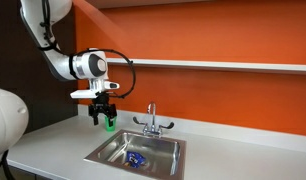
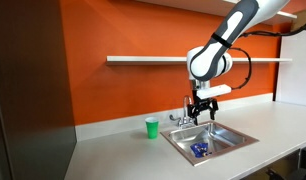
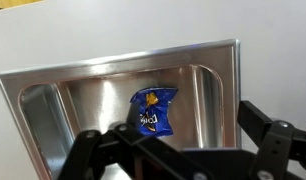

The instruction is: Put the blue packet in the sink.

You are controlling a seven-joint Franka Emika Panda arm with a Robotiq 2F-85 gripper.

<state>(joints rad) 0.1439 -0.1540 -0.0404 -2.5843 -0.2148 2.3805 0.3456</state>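
The blue packet [image 3: 153, 109] lies flat on the bottom of the steel sink [image 3: 113, 70]. It also shows inside the sink in both exterior views [image 1: 134, 158] [image 2: 200, 149]. My gripper [image 1: 103, 118] [image 2: 201, 111] hangs well above the sink [image 1: 163, 145] [image 2: 233, 133], open and empty. In the wrist view its black fingers [image 3: 178, 140] stand apart at the bottom edge with nothing between them, and the packet lies far below them.
A small green cup [image 2: 151, 127] stands on the white counter beside the sink, partly hidden behind my gripper in an exterior view [image 1: 111, 123]. A chrome two-handled faucet [image 1: 151, 122] [image 2: 185, 116] rises at the sink's back rim. A wall shelf [image 2: 143, 59] runs above.
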